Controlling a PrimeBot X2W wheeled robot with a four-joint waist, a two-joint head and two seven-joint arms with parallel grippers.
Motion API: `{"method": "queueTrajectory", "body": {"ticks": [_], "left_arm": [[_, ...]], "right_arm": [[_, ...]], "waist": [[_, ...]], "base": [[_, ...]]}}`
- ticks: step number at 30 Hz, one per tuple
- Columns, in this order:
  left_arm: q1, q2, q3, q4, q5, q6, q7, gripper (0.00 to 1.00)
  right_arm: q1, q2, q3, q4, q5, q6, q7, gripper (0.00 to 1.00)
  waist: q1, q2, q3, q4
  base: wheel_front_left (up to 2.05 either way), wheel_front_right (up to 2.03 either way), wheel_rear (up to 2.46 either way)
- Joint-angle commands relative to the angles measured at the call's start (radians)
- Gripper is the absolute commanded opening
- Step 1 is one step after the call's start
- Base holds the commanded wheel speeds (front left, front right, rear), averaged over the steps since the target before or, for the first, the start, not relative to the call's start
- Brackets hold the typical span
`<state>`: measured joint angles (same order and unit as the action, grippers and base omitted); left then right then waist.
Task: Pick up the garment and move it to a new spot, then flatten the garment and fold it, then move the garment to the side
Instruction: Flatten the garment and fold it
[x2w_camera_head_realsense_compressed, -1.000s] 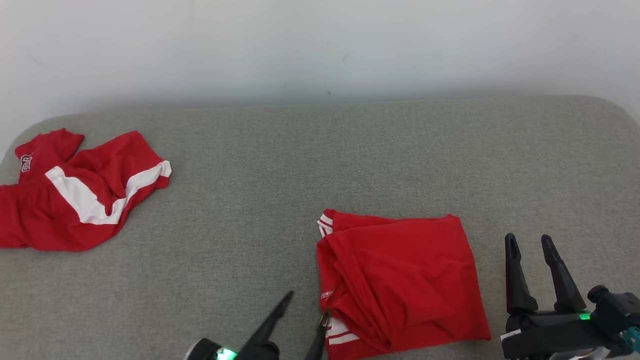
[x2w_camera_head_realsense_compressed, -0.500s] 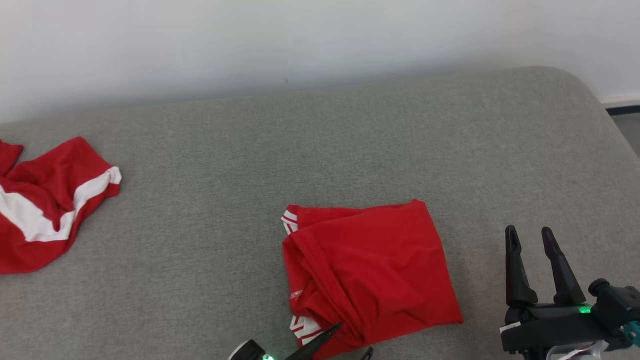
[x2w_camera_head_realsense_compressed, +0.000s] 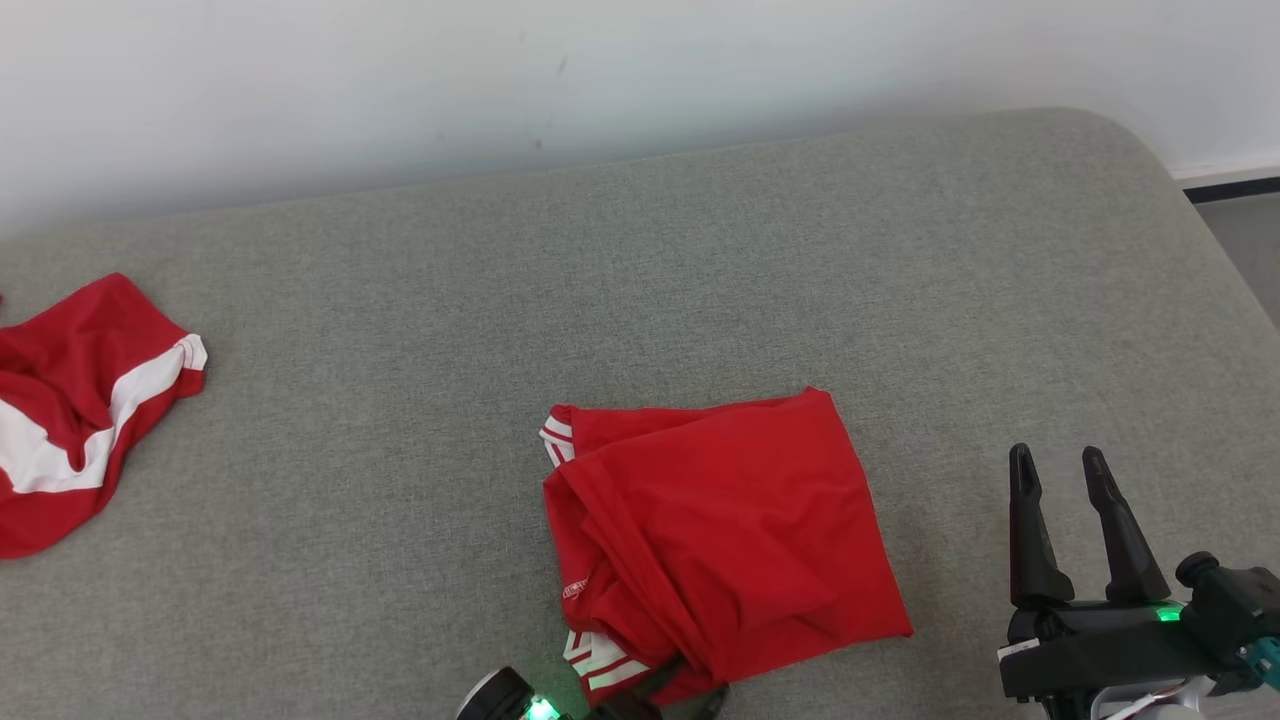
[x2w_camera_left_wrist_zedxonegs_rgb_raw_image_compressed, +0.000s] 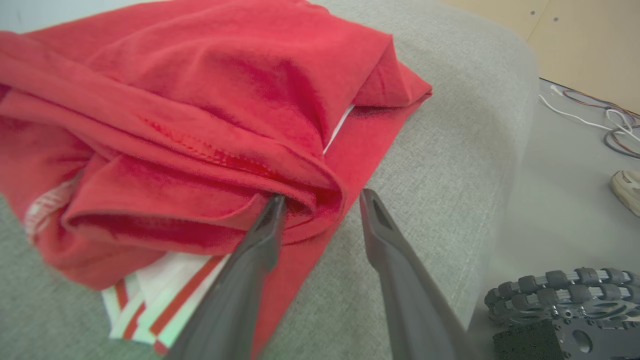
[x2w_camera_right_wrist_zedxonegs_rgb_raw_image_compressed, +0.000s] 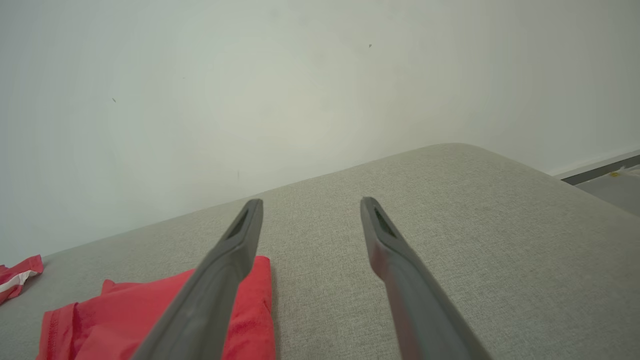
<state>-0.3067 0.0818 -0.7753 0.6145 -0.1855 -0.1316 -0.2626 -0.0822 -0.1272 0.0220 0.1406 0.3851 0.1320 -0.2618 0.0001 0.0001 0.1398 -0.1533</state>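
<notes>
Left wrist view: folded red garment (x2w_camera_left_wrist_zedxonegs_rgb_raw_image_compressed: 200, 100) is lying at the tips of the left pincer (x2w_camera_left_wrist_zedxonegs_rgb_raw_image_compressed: 321, 197), whose jaws are standing apart around its rolled edge, one finger tucked into the fold. The right pincer (x2w_camera_head_realsense_compressed: 1056, 457) is hovering open, off to the garment's right. Pinching only the top layers risks dragging the fold apart. Grey cushion (x2w_camera_head_realsense_compressed: 700, 250) is stretching beyond both pincers to a white wall (x2w_camera_head_realsense_compressed: 600, 60).

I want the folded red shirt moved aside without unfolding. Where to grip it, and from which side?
Grip the folded red shirt at its rolled near edge, low from the robot's side, where the left gripper straddles it: layers bunch there, so one pinch likely catches all.
</notes>
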Motion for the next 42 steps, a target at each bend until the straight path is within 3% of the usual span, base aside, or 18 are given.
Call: {"method": "queueTrajectory", "body": {"ticks": [1,11,22,29,30,31,32,42], "left_arm": [[-0.015,-0.005,-0.001,0.015,-0.006,0.003,-0.003,0.0],[-0.018,-0.022,0.035,-0.013,-0.016,0.008,-0.003,0.0],[0.075,0.07,0.102,-0.171,0.006,0.029,-0.003,0.0],[0.125,0.052,0.093,-0.158,-0.015,0.023,-0.003,0.0],[0.128,0.053,0.09,-0.149,-0.013,0.022,-0.003,0.14],[0.129,0.05,0.093,-0.147,-0.013,0.022,-0.003,0.65],[0.131,0.046,0.097,-0.145,-0.014,0.024,-0.003,1.0],[0.185,0.061,0.247,-0.289,-0.024,0.097,-0.003,1.0]], "right_arm": [[-0.009,-0.002,0.003,-0.002,-0.008,-0.003,-0.004,1.0],[0.004,-0.006,0.0,-0.001,-0.006,-0.003,-0.004,1.0],[0.033,-0.004,-0.019,0.009,0.002,-0.003,-0.004,1.0],[0.036,-0.006,-0.013,0.019,0.006,-0.003,-0.004,1.0],[0.036,-0.007,-0.013,0.022,0.007,-0.003,-0.004,1.0],[0.035,-0.009,-0.013,0.024,0.008,-0.003,-0.004,1.0],[0.034,-0.011,-0.013,0.025,0.009,-0.003,-0.004,1.0],[0.037,-0.014,-0.029,0.019,0.012,-0.003,-0.004,1.0]], "waist": [[-0.0001,-0.0001,0.0,0.004],[-0.0001,-0.0001,-0.015,0.026],[-0.0001,-0.0001,-0.052,0.085],[-0.0001,-0.0001,-0.057,0.099],[-0.0001,-0.0001,-0.057,0.1],[-0.0001,-0.0001,-0.057,0.1],[-0.0001,-0.0001,-0.058,0.1],[-0.0001,-0.0001,-0.07,0.111]], "base": [[0.0,0.0,0.0],[0.0,0.0,0.0],[0.0,0.0,0.0],[0.0,0.0,0.0],[0.0,0.0,0.0],[0.0,0.0,0.0],[0.0,0.0,0.0],[0.0,0.0,0.0]]}}
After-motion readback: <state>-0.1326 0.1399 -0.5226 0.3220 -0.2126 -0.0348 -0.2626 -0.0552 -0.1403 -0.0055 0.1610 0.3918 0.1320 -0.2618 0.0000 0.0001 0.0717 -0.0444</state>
